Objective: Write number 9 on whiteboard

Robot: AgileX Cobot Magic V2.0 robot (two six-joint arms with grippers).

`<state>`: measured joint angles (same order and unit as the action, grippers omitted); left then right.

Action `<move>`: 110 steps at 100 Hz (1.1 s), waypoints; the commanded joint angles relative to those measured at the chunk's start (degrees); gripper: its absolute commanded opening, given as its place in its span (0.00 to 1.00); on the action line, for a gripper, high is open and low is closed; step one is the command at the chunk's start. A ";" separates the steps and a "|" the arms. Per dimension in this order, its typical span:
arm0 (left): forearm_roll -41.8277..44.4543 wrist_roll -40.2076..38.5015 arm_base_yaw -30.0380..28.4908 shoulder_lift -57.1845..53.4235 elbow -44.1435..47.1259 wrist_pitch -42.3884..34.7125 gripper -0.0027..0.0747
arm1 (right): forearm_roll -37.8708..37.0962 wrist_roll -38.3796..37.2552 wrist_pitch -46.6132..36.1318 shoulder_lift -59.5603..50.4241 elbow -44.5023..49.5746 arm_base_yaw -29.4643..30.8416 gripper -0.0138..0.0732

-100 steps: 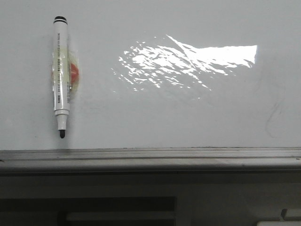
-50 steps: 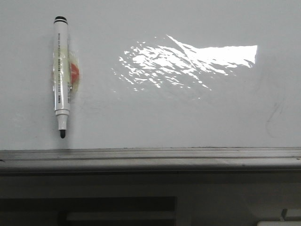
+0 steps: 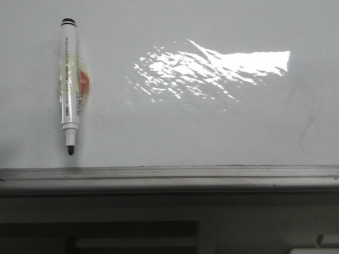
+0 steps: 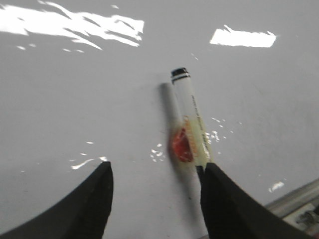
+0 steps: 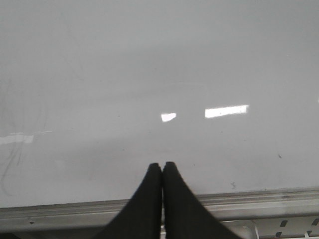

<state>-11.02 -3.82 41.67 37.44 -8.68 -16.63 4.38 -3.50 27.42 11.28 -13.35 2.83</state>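
Note:
The whiteboard (image 3: 212, 132) fills the front view, glossy white with a glare patch (image 3: 212, 69). No number 9 shows on it. A white marker (image 3: 69, 79) hangs upright at its left, uncapped tip down, held by a red magnet (image 3: 83, 83) under clear tape. In the left wrist view my left gripper (image 4: 157, 169) is open and empty just short of the board (image 4: 75, 99). The marker (image 4: 192, 119) lies just off one fingertip (image 4: 212, 172), not between the fingers. My right gripper (image 5: 162, 166) is shut and empty, facing bare board (image 5: 149, 74). Neither gripper shows in the front view.
The grey metal bottom rail (image 3: 169, 177) runs under the board and also shows in the right wrist view (image 5: 249, 201). Faint grey smudge marks (image 3: 307, 132) sit at the board's right. Dark furniture lies below the rail.
The marker and board have not moved. The board's lower left corner looks slightly darker in the front view now.

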 commanded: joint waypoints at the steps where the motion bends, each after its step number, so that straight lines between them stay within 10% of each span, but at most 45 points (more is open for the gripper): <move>1: -2.66 -0.38 4.18 4.45 -1.82 -9.23 0.51 | 0.01 -0.11 -4.32 1.08 -1.75 -0.07 0.09; 40: -6.04 -4.92 16.30 18.82 -1.82 -23.96 0.51 | 0.01 -0.11 -4.32 1.08 -1.75 -0.07 0.09; 110: -8.44 -5.98 16.61 32.65 -5.71 -30.13 0.51 | 0.01 -0.11 -4.32 1.08 -1.75 -0.11 0.09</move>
<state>-19.68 -9.12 57.93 69.86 -12.33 -43.40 4.38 -3.50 27.35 11.28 -13.35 2.83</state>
